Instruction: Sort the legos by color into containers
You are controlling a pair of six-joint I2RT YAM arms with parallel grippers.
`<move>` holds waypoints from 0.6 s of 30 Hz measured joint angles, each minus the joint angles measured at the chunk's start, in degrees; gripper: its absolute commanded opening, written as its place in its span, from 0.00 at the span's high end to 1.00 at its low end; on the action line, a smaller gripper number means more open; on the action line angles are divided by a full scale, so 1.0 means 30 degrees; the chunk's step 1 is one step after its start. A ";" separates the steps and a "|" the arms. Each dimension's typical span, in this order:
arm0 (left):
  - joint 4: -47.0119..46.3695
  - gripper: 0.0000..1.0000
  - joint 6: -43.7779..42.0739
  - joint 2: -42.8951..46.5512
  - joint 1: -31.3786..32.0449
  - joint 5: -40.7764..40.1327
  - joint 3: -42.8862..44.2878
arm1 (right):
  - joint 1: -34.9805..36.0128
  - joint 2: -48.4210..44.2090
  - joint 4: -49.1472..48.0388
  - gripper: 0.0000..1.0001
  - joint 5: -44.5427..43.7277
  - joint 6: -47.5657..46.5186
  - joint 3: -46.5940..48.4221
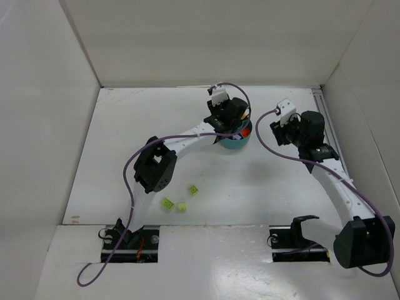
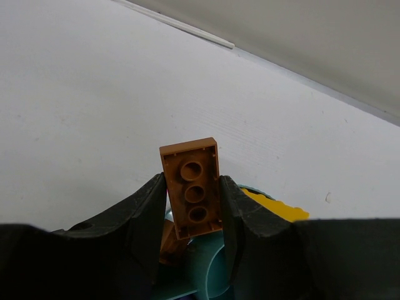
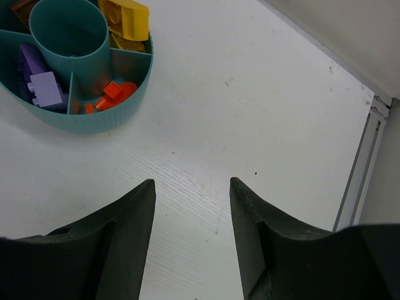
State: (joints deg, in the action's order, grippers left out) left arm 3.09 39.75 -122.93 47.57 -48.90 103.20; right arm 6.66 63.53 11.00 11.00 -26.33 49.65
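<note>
My left gripper (image 2: 192, 185) is shut on a brown lego brick (image 2: 190, 187), its hollow underside facing the camera, and hangs right above the round teal dish (image 2: 212, 269). Below it, another brown brick (image 2: 167, 242) lies in a compartment, and a yellow brick (image 2: 278, 206) shows to the right. From above, the left gripper (image 1: 226, 117) covers most of the dish (image 1: 237, 144). My right gripper (image 3: 192, 184) stands open and empty over bare table, right of the dish (image 3: 94, 120). Its compartments hold lilac (image 3: 40, 87), orange-red (image 3: 115, 94) and yellow (image 3: 128, 15) bricks. Three lime green legos (image 1: 194, 189) (image 1: 167, 203) (image 1: 182, 207) lie loose near the left arm.
White walls enclose the table on the left, back and right. A metal rail (image 3: 362, 162) runs along the right edge close to the right gripper (image 1: 279, 130). The left arm's elbow (image 1: 155, 165) hangs just above the green bricks.
</note>
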 measured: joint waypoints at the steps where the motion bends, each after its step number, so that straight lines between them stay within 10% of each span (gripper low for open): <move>1: 0.0066 0.73 0.0219 -0.0138 0.0007 -0.0015 0.0109 | 0.0000 0.0007 0.0007 0.44 0.0000 -0.0007 0.0000; 18: 0.1428 0.63 0.2594 -0.0984 0.0109 -0.0896 0.0364 | 0.0000 0.0131 -0.0029 0.44 0.0000 -0.0131 0.0000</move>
State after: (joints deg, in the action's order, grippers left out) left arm 7.38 47.53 -125.89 47.90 -51.59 104.29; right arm 6.66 63.92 10.92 11.00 -26.72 49.65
